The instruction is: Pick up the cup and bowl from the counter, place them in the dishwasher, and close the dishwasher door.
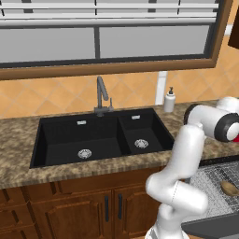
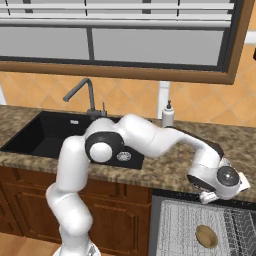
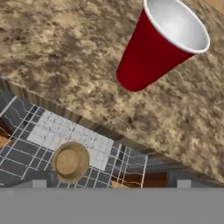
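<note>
Kitchen scene, brown-speckled counter (image 1: 18, 135) with a black double sink (image 1: 100, 135) set in, faucet (image 1: 101, 95) behind it, white soap dispenser (image 1: 169, 100) by the tan tile wall, window above. Brown wooden cabinets (image 1: 93, 205) under the sink. Dishwasher (image 2: 200, 225) to the right of the cabinets has its grey wire rack (image 2: 185, 225) pulled out below the counter edge. Bowl (image 2: 206, 236), tan-brown, sits in the rack, upright in hand view, also seen in left base view at (image 1: 230, 188). Cup (image 3: 159, 43), red with whitish inside, stands upright on the counter, near the counter's front edge above the rack, apart from the bowl. White arm reaches right across the counter, wrist bent low at the counter's front edge over the rack. Gripper jaws spread wide, nothing between them; fingertips barely visible at the bottom of hand view. Cup untouched.
</note>
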### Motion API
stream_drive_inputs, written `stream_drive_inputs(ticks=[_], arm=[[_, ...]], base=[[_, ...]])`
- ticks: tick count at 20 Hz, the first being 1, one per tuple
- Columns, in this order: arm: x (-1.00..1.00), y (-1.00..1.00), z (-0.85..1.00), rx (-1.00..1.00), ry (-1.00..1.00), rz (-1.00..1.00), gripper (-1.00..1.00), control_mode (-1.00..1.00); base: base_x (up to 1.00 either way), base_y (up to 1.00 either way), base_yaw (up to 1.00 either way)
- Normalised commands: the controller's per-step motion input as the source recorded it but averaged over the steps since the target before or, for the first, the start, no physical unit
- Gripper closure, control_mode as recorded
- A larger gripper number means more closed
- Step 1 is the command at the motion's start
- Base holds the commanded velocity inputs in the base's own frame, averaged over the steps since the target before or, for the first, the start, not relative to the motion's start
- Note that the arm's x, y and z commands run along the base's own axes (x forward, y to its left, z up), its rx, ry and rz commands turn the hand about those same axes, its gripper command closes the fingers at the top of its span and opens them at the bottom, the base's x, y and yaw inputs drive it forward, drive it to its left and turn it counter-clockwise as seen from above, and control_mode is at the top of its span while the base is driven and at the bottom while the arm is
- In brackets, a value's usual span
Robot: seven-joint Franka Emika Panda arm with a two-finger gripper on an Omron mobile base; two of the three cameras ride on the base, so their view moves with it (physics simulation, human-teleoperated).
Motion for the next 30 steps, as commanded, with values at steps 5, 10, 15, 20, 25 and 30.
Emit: stream_drive_inputs(ticks=[5, 10, 15, 20, 25, 30], arm=[[0.5, 0.09, 1.0, -0.15, 0.0, -0.22, -1.0, -1.0], [0.67, -0.04, 0.44, 0.18, 0.11, -0.29, -1.0, -1.0], [0.37, -0.28, 0.54, 0.49, 0.18, -0.07, -1.0, -1.0], [0.35, 0.0, 0.42, 0.22, 0.12, 0.0, -1.0, -1.0], [0.31, -0.01, -0.33, 0.01, -0.13, 0.0, -1.0, -1.0], [0.36, -0.02, -0.31, 0.0, -0.01, 0.0, -1.0, -1.0]], base=[[0.0, 0.0, 0.0], [0.0, 0.0, 0.0], [0.0, 0.0, 0.0], [0.0, 0.0, 0.0], [0.0, 0.0, 0.0], [0.0, 0.0, 0.0]])
